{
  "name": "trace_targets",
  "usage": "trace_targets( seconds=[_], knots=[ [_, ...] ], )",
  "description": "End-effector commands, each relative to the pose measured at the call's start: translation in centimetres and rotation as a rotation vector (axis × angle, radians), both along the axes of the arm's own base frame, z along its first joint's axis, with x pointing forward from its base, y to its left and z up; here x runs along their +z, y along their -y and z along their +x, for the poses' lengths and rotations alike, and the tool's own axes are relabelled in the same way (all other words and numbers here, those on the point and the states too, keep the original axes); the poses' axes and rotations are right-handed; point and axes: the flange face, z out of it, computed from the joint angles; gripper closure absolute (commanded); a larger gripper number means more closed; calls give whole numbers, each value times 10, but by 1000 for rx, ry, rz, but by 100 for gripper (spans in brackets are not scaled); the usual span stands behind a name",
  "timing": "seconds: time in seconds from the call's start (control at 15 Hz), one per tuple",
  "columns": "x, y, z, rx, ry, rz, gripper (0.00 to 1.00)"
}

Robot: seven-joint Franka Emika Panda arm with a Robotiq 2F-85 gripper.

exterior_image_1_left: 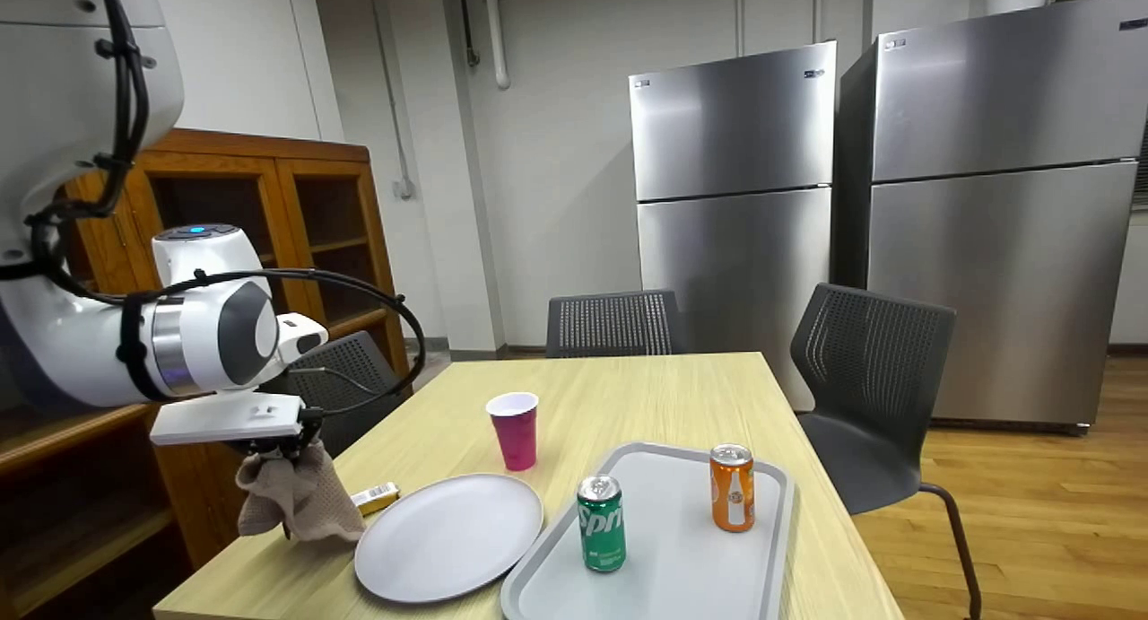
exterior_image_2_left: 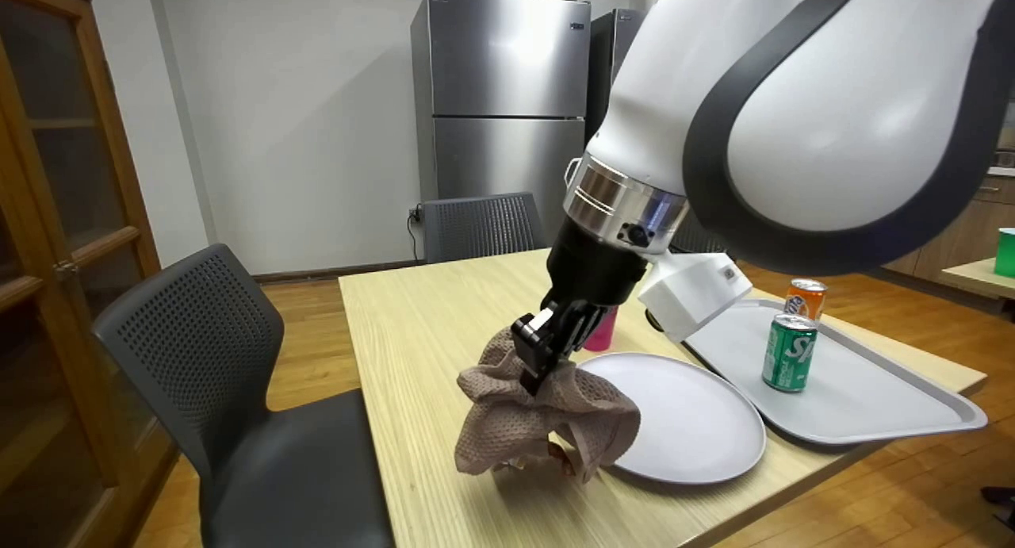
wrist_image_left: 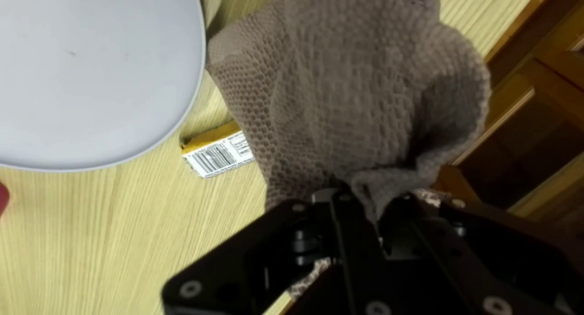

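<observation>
In the wrist view, the Robotiq gripper [wrist_image_left: 378, 224] sits at the bottom with its jaws closed on a fold of the taupe waffle-weave cloth [wrist_image_left: 337, 91], which spreads right up to the rim of the round gray plate [wrist_image_left: 91, 78]; whether cloth and plate touch, I cannot tell. A barcoded box [wrist_image_left: 216, 154] lies just beside the plate, partly hidden by the cloth. In an exterior view, the cloth hangs bunched from the gripper near the plate's edge, over the wooden table [exterior_image_1_left: 610, 378]. Past the plate stands a magenta plastic cup [exterior_image_1_left: 517, 436]; on the side of the plate away from the cloth is a gray serving tray [exterior_image_1_left: 664, 584], bearing a green Sprite can [exterior_image_1_left: 601, 523] nearer the plate and an orange Fanta can [exterior_image_1_left: 733, 490] farther from it. Also in an exterior view, a reddish-brown thing [exterior_image_2_left: 561, 457] shows beneath the folds beside the plate, too covered to name. As far as I can judge, the grasp on the cloth is made and letting go is not yet done; both cans stand upright, well apart from the gripper.
</observation>
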Motion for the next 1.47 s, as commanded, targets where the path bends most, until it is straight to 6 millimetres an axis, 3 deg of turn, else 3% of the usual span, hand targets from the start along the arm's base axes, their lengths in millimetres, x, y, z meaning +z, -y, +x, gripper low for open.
trace_targets(
  seconds=[0.0, 0.73, 1.4],
  knots=[
    [4, -6, 6, 9, 8, -29, 97],
    [-23, -12, 16, 48, 13, -83, 97],
    [-72, -43, 18, 80, 1, -118, 97]
  ],
)
